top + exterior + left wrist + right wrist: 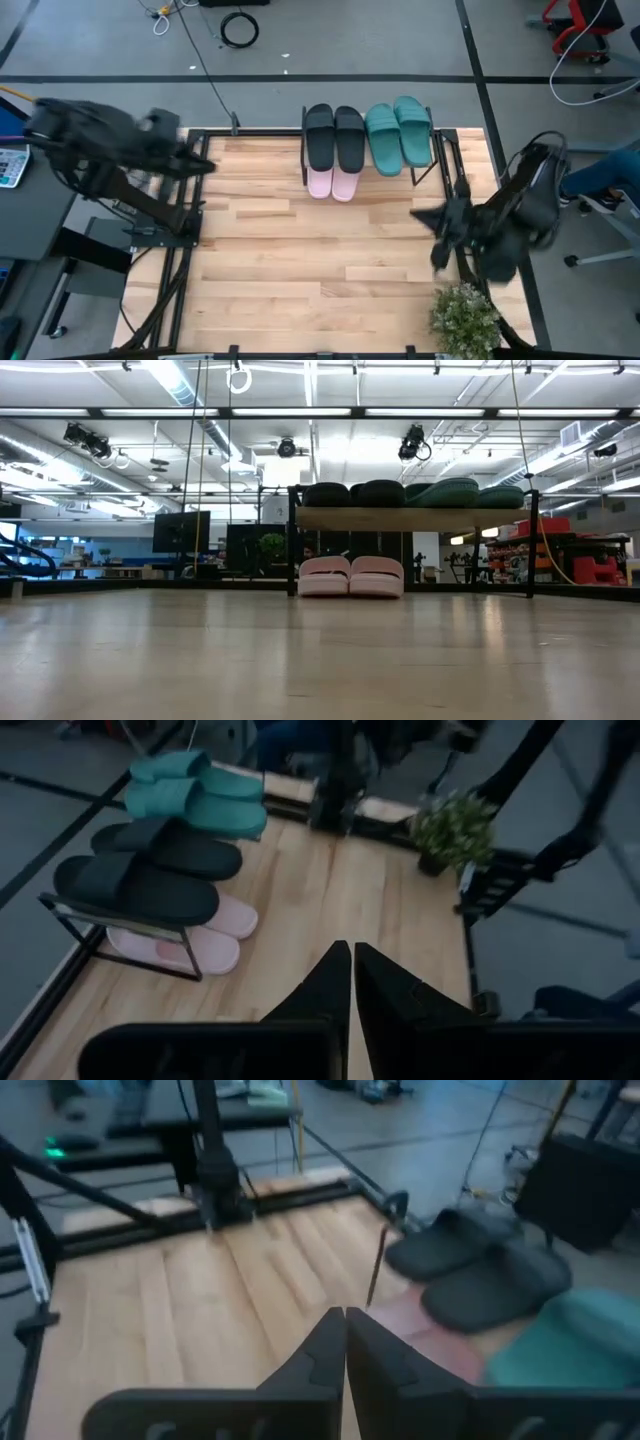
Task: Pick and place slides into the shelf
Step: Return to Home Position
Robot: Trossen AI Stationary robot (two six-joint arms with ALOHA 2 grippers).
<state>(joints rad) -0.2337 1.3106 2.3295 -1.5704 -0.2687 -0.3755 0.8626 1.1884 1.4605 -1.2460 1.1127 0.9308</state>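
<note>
The shelf (pixel 410 518) stands at the middle of the table's far edge. On its plank lie two black slides (pixel 335 138) on their soles, and to their right two teal slides (pixel 398 133). Two pale pink slides (pixel 332 184) sit on the tabletop under the plank, side by side, their near ends poking out. My left gripper (pixel 350 958) is shut and empty, raised at the table's left edge (pixel 210 165). My right gripper (pixel 345 1320) is shut and empty, raised near the right edge (pixel 420 213). Only the left one is well away from the shelf.
A small potted plant (pixel 465 315) stands at the table's near right corner. Black metal rails (pixel 185 240) run along the left and right table edges. Bare wooden tabletop (pixel 320 270) lies between the two arms.
</note>
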